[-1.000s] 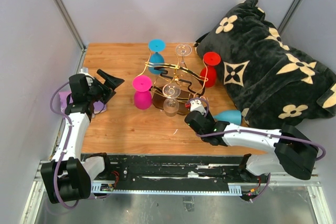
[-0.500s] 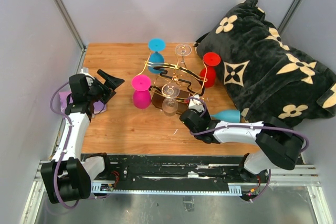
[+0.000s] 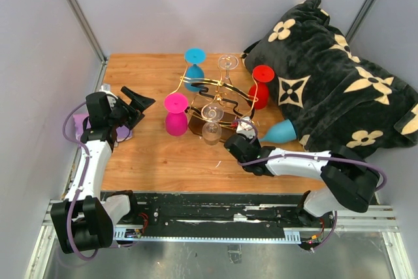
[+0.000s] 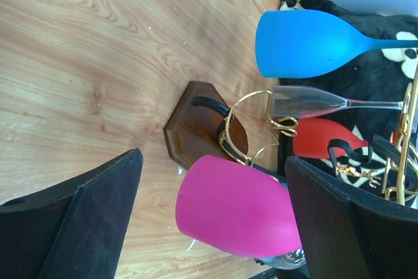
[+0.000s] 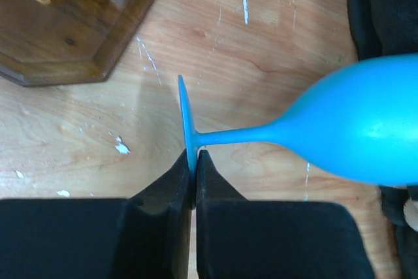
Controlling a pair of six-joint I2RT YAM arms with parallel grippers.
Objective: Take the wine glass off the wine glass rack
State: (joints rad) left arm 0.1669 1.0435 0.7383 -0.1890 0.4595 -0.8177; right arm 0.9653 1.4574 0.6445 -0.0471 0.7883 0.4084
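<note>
The right gripper (image 5: 194,161) clamps its jaws shut on the foot of a matte light-blue wine glass (image 5: 356,136) lying on the wooden table (image 3: 150,155) at 4 o'clock of the gold-wire wine glass rack (image 3: 196,122), while the left gripper (image 3: 139,98), jaws wide and empty, hovers at 9 o'clock.

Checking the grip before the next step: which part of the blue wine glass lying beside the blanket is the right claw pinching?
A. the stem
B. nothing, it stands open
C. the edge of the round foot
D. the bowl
C: the right wrist view shows the right claw shut on the thin foot edge of the blue wine glass, stem and bowl free.
</note>
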